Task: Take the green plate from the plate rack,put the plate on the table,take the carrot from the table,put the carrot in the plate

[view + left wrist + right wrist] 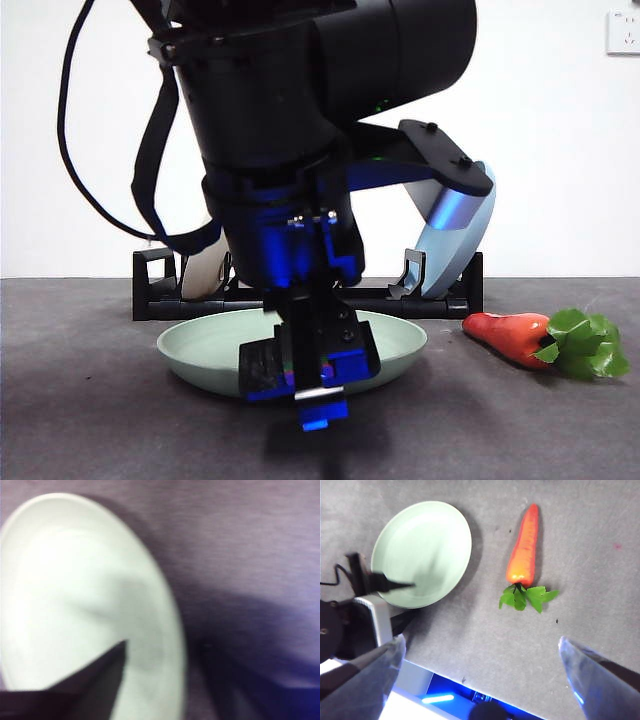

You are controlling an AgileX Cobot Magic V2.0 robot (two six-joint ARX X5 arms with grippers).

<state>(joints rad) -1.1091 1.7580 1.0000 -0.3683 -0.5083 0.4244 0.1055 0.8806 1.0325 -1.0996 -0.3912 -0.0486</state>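
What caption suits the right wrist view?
Green plate lying on the table, carrot beside it, untouched.

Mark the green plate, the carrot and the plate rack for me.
green plate (pixel 427 547): right wrist view, middle of its bowl.
carrot (pixel 524 550): right wrist view, middle of the orange body.
plate rack (pixel 150 290): front view, blocky end loop.

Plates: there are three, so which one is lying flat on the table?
The green plate lies flat on the table, under the left gripper. The cream-white plate and blue plate stand on edge in the plate rack.
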